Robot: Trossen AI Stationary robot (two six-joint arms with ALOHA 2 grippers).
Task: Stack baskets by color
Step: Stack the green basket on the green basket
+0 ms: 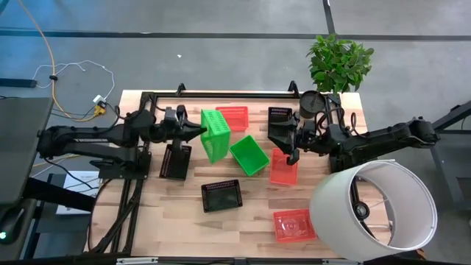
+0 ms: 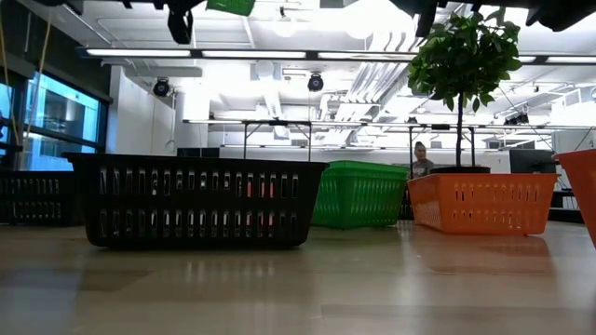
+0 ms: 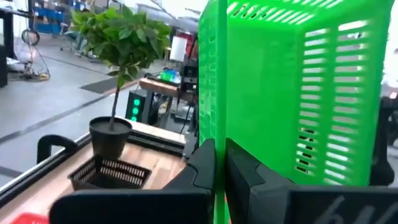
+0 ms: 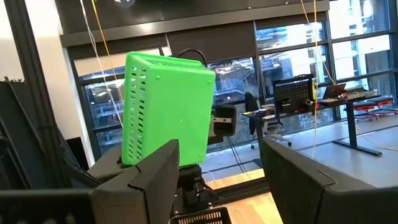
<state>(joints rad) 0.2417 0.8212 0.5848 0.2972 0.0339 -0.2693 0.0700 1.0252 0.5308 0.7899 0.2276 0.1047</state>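
wooden tabletop in a bright, glass-walled lab, baskets scattered across it. the left gripper (image 1: pixel 197 130), jaws clamped on one wall of a green basket (image 1: pixel 215 135), holds it tipped on edge above the table; in the left wrist view that thin wall runs straight up between the two dark fingers (image 3: pixel 205 168). the held basket's long axis points roughly up and down, while a second green basket (image 1: pixel 249 154) sits flat just beside it toward the right arm, turned at an angle. that is the likely landing spot, and the carried basket would need to be rolled level and its long side swung to match before it can nest. the right gripper (image 1: pixel 293 153) hovers with jaws spread and empty over a red basket (image 1: pixel 283 168), facing the lifted green one. the left arm is nearer the green pair. black baskets (image 1: pixel 221 196) and more red ones (image 1: pixel 294 224) lie apart, unstacked.
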